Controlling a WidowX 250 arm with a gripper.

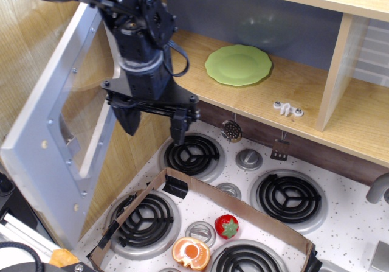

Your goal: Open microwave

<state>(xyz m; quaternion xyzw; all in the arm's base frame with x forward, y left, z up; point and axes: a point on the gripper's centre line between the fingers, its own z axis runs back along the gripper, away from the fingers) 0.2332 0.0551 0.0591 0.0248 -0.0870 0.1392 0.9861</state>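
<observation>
Microwave (58, 132) door swung wide to left, inner face showing, clear window visible; green plate (238, 64) lies on wooden floor inside. Gripper (153, 126) hangs beside door, above rear-left burner (189, 154), fingers spread wide, gripping nothing. Toy strawberry (228, 226) on stovetop inside cardboard tray (200, 190)
</observation>
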